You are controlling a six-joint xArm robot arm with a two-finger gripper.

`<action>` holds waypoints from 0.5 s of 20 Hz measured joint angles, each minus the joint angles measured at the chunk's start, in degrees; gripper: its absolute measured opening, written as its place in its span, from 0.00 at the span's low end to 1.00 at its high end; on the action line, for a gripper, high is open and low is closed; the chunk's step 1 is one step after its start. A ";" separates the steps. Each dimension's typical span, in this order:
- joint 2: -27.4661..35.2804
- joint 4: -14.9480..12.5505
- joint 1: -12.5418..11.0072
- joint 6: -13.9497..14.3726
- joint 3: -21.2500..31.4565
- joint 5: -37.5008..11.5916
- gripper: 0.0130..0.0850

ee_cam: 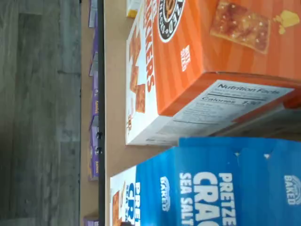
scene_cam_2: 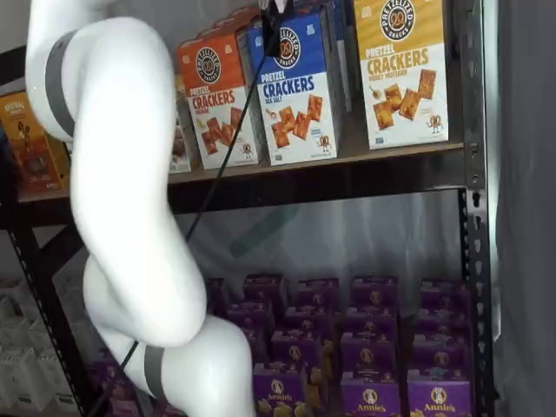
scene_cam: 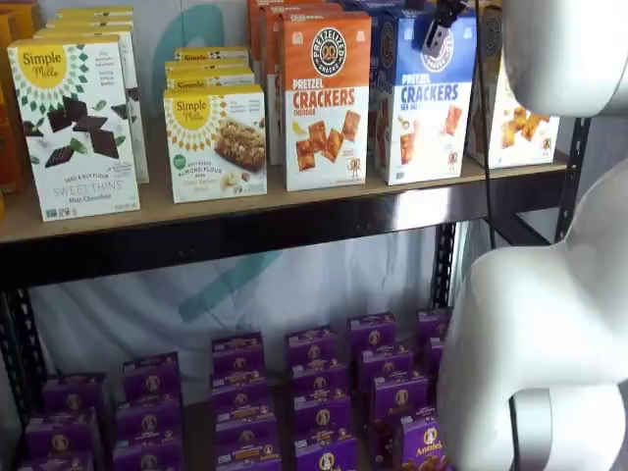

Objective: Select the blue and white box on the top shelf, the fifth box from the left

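Note:
The blue and white box shows in both shelf views (scene_cam: 424,103) (scene_cam_2: 300,95). It stands upright on the top shelf (scene_cam: 294,211), between an orange-topped cracker box (scene_cam: 326,98) and a yellow-topped one (scene_cam_2: 401,69). In the wrist view its blue top (ee_cam: 211,188) lies close under the camera, beside the orange box (ee_cam: 188,56). My gripper (scene_cam: 438,25) (scene_cam_2: 271,30) shows only as black fingers hanging just in front of the blue box's upper edge. No gap or grip shows.
Simple Mills boxes (scene_cam: 77,128) (scene_cam: 218,142) stand on the top shelf to the left. Several purple boxes (scene_cam: 314,392) (scene_cam_2: 365,347) fill the lower level. My white arm (scene_cam: 549,294) (scene_cam_2: 122,174) stands in front of the shelves. A black upright (scene_cam_2: 473,217) is at the right.

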 joint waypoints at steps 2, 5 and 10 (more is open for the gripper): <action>0.57 -0.81 0.24 0.09 -0.85 1.23 1.00; 1.35 -2.12 0.64 0.19 -2.01 2.93 1.00; 1.52 -3.77 1.31 0.27 -2.02 3.36 1.00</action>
